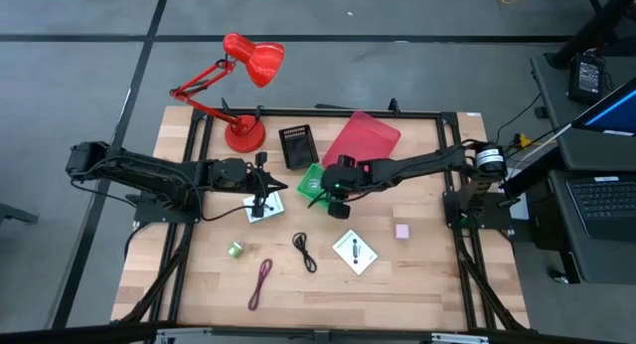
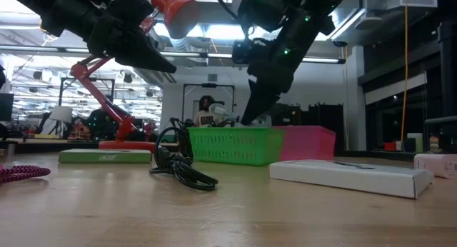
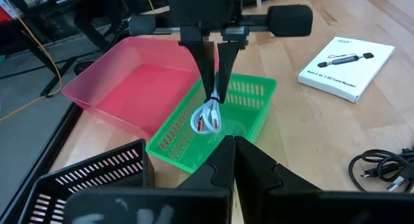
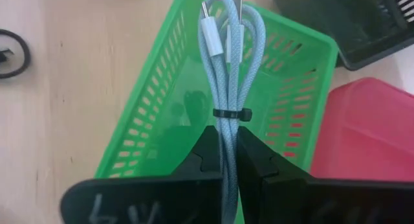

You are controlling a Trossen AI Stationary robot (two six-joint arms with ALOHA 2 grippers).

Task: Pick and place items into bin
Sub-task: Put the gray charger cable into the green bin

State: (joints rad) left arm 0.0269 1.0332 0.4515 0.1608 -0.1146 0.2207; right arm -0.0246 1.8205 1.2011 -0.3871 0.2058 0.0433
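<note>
My right gripper (image 4: 228, 138) is shut on a light-blue braided cable bundle (image 4: 226, 68) with silver plugs and a black tie. It stands over the green basket (image 1: 304, 175), as the left wrist view also shows, with the cable (image 3: 208, 117) in the basket (image 3: 252, 111). My left gripper (image 1: 266, 192) is shut and empty, above a white box (image 1: 260, 211). Lying flat on the table are a second white box (image 1: 355, 252), a black cable (image 1: 304, 253), a maroon cable (image 1: 261, 282), a green roll (image 1: 236, 250) and a pink cube (image 1: 402, 231). My right gripper pinches the blue cable bundle between its two fingers, just behind the black tie (image 4: 231, 114). The fingers (image 3: 226, 62) point down from above and lie along the strands. The bundle hangs below them, plug end lowest and inside the green basket. Whether it touches the basket floor I cannot tell.
A pink bin (image 1: 363, 135) sits beside the green basket toward the far right, and a black basket (image 1: 296, 145) toward the far left. A red desk lamp (image 1: 243, 86) stands at the far left corner. Bare wood lies along the near edge.
</note>
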